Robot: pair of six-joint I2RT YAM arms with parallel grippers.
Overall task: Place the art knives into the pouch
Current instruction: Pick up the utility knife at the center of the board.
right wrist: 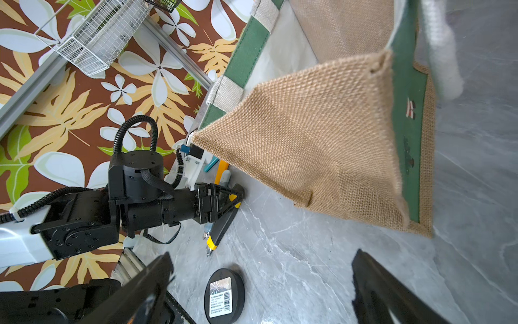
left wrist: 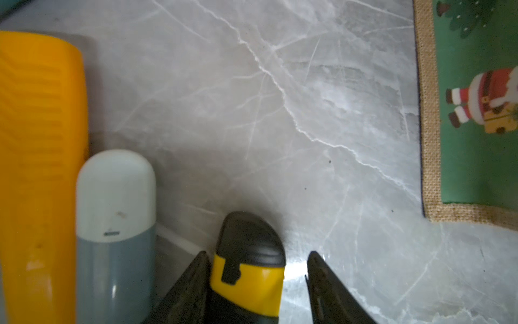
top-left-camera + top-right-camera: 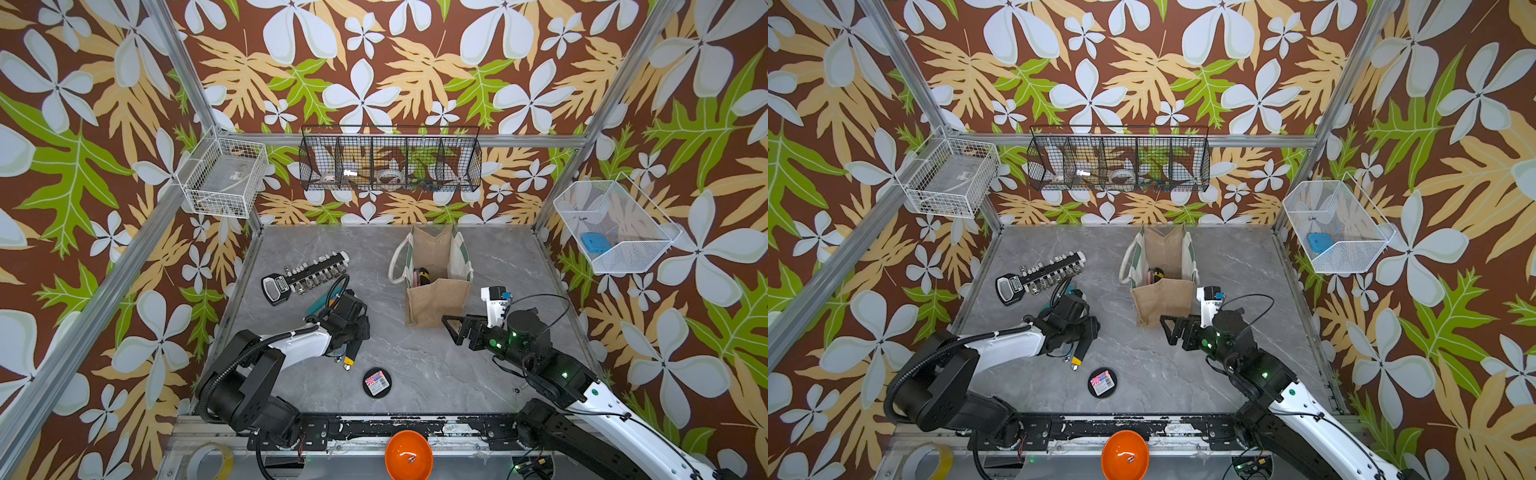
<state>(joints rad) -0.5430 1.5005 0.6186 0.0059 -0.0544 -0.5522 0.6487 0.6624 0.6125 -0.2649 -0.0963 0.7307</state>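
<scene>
Straddling the art knife (image 2: 248, 269)

Left gripper (image 2: 258, 254) sits low over the art knife, which lies flat on the table (image 2: 308, 112) between the jaws. Jaws are parted: one finger touches the knife's side, the other stands just clear. Pouch (image 3: 436, 303) stands upright nearby. Right gripper (image 1: 260, 263), wide open and empty, hangs beside it.

The left tool (image 2: 258, 254) straddles the art knife (image 2: 248, 269). One finger lies against it; the other stands apart. The pouch (image 2: 476, 168) rests on the desk (image 2: 280, 112).
</scene>
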